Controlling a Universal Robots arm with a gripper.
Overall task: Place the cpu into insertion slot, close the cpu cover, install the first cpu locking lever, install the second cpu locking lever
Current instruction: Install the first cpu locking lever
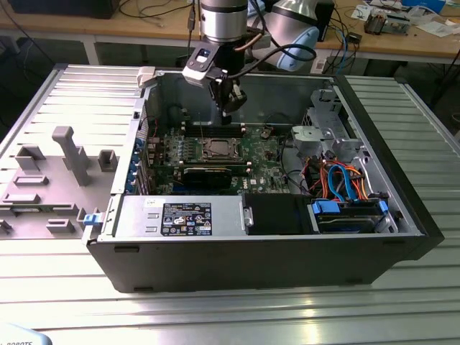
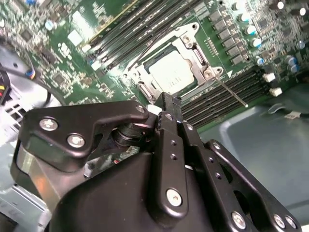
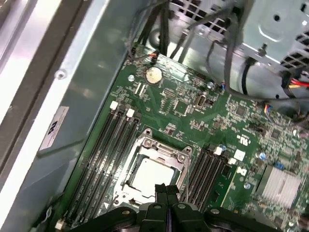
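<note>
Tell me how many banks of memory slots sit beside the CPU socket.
2: one bank between socket and case wall, the other on the socket's opposite side; the gripper may hide more.

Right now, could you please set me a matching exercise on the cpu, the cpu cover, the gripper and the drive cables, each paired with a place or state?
Things:
1. cpu
2. cpu cover
3. gripper
4. drive cables

Places or states:
A. blue and orange, at the exterior view's right
B. black, hovering over the motherboard
C. silver square, showing through a frame's window
D. metal frame, lying flat around the silver square

Pairs: 1-C, 2-D, 3-B, 4-A
</note>
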